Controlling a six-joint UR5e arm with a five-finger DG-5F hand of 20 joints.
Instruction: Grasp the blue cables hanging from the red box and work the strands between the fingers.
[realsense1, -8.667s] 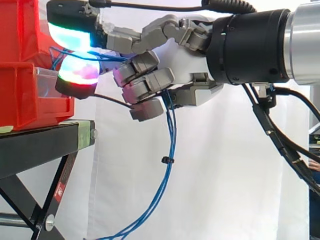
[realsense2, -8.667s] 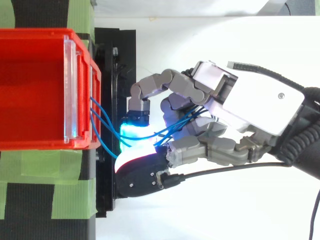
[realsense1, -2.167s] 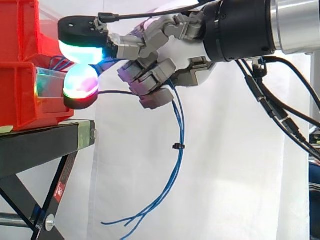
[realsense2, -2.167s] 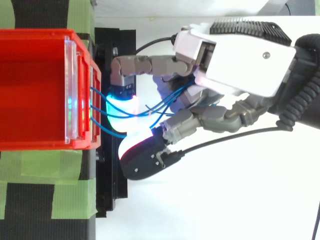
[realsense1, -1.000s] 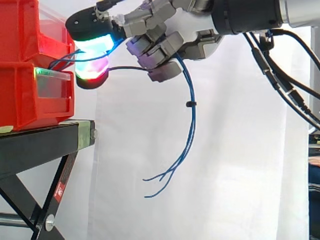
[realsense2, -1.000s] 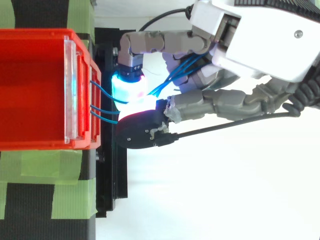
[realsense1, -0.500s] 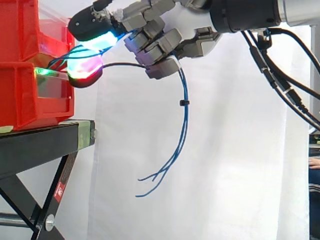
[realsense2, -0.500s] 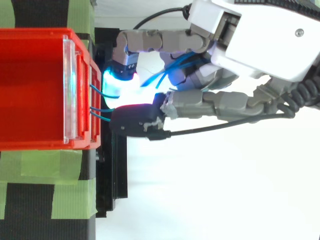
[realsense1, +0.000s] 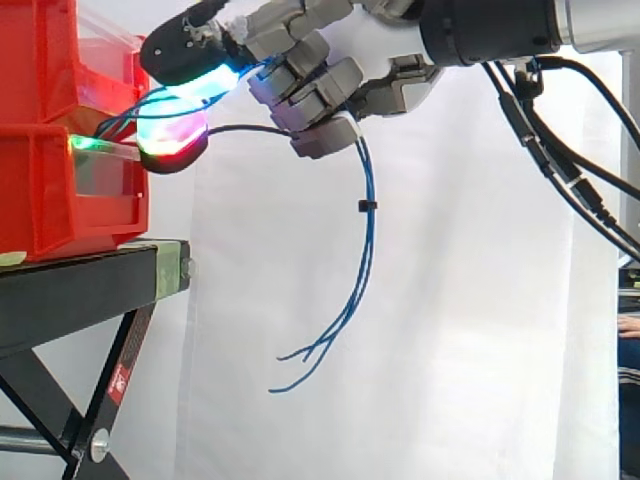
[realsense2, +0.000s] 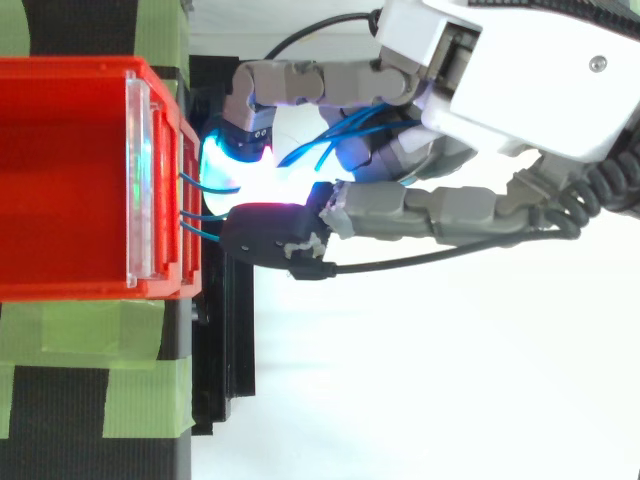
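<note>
robot hand — fingers curled round blue cables | glowing pads just beside red box | strand ends dangle free

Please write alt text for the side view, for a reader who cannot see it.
A robot hand, reaching in from the right, holds blue cables that come out of red bins on a black stand. Its curled fingers close round the strands, whose loose ends hang down before a white curtain.
</note>
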